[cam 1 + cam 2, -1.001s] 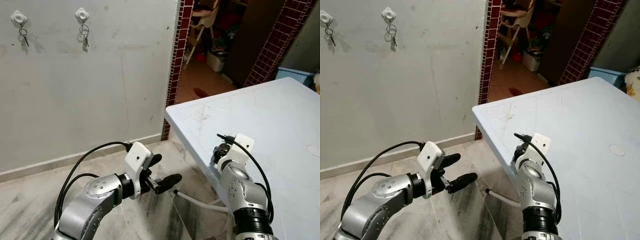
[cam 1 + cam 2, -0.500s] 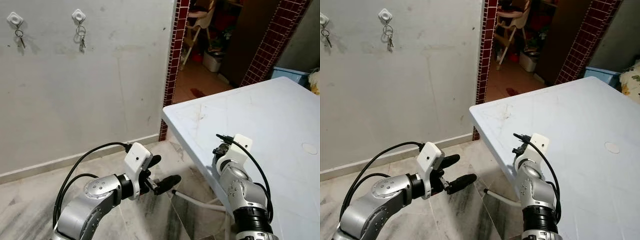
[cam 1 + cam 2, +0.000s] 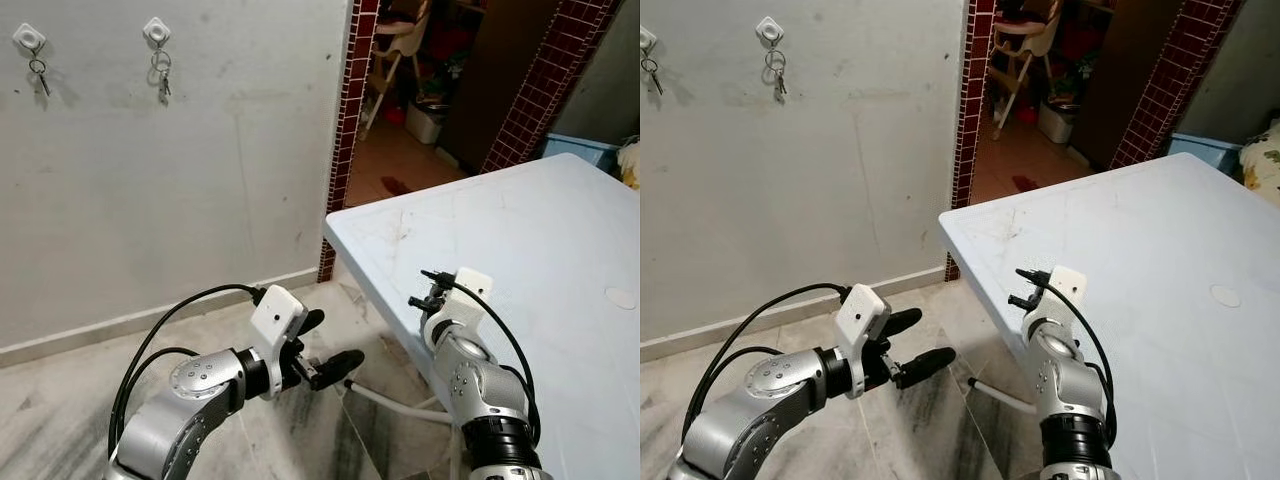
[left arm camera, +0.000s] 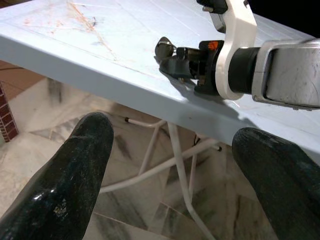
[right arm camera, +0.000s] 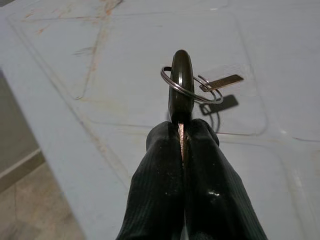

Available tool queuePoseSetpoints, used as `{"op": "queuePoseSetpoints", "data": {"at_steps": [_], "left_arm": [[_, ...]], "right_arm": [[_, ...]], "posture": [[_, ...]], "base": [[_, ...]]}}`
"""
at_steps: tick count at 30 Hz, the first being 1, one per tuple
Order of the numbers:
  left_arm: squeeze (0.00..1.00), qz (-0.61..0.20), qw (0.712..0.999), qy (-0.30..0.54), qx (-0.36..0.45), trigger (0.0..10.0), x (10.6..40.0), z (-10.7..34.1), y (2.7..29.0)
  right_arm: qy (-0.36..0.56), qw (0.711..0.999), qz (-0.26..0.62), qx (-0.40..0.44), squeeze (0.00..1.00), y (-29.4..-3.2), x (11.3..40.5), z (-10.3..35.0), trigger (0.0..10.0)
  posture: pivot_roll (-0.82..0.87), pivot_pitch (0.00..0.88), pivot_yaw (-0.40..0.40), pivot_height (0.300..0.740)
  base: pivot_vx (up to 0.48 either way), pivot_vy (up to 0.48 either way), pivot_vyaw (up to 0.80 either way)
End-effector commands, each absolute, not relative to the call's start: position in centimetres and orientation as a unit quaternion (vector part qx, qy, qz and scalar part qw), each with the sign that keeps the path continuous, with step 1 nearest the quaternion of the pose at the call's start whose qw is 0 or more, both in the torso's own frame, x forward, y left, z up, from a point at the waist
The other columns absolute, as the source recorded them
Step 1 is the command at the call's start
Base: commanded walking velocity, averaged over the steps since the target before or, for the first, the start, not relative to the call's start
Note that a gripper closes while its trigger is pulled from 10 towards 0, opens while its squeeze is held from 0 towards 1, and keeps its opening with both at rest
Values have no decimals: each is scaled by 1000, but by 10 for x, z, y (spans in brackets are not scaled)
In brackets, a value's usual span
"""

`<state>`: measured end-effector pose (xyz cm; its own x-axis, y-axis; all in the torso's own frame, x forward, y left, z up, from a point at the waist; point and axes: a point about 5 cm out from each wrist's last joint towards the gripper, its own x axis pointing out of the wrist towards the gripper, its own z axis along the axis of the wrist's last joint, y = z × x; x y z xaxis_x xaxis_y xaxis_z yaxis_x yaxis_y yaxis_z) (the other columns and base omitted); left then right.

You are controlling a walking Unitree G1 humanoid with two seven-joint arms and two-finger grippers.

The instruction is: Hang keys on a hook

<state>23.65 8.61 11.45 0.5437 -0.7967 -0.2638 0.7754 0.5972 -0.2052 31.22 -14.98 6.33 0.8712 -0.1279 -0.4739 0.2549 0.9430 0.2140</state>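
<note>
The right end effector (image 5: 182,131) is gripping the dark-headed key on its silver ring (image 5: 181,85) above the white tabletop's (image 3: 520,230) near-left corner; carrying it to the white wall hooks (image 3: 157,30) seems next. The left end effector (image 4: 175,165) is hanging released.

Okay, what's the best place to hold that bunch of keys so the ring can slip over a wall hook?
Grip the dark-headed key's metal blade across its flat faces, just below the head, as the right end effector does. That leaves the wire ring and small key free beyond the fingertips, so the open loop can likely meet a hook.
</note>
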Motion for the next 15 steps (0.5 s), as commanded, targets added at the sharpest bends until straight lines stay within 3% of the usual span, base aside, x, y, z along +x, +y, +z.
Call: {"op": "queuePoseSetpoints", "data": {"at_steps": [1, 15], "left_arm": [[0, -447, 880, 158, -23, 10000, 238, 117, 85], [0, -430, 893, 132, -21, 10000, 248, 123, 84]], "right_arm": [[246, 956, -92, 133, 0, -146, 309, 57, 0], [175, 976, -93, 87, 0, -159, 316, 79, 0]], "posture": [[145, 0, -95, 740], [149, 0, -103, 740]], "base": [[0, 0, 0], [0, 0, 0]]}}
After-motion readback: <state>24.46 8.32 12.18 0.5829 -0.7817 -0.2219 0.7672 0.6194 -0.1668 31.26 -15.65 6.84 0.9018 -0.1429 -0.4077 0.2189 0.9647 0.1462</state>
